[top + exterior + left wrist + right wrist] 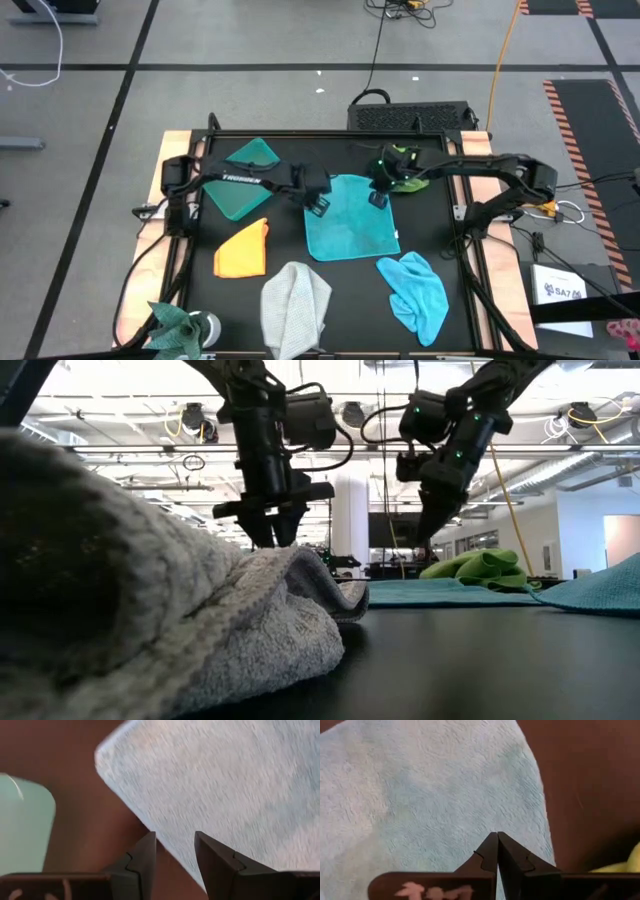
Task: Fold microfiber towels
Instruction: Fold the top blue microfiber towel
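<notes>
Left gripper [319, 207]: part open, nothing between the fingers, hanging over the far-left corner of the teal towel [350, 217]. Its wrist view shows the towel's edge running just past the fingertips, with bare table on one side.

Right gripper [379, 197]: shut, empty, over the towel's far-right corner, well above the cloth. In the low view both grippers point down, tips well above the fabric, not touching it.

Teal towel: spread flat, roughly square, mid-table between the two arms. Fine nubby pile, rounded corners, no folds visible yet.

Handling (judgement): light, limp, no stiffness; it will drape and sag when lifted. The pile should give fair grip against the pads. A thin single layer lying flat is hard to pinch, so the best hold looks like the two far corners, one per gripper, taken at the very edge so the cloth folds evenly.

Other towels:
- Green towel [406, 163]: bunched, just beyond the right gripper.
- Orange towel [243, 251]: near left, loosely folded.
- Grey towel [296, 307]: crumpled at the near edge.
- Blue towel [415, 293]: crumpled, near right.

Teal bin [240, 180]: left side of table, beneath the left arm.
</notes>
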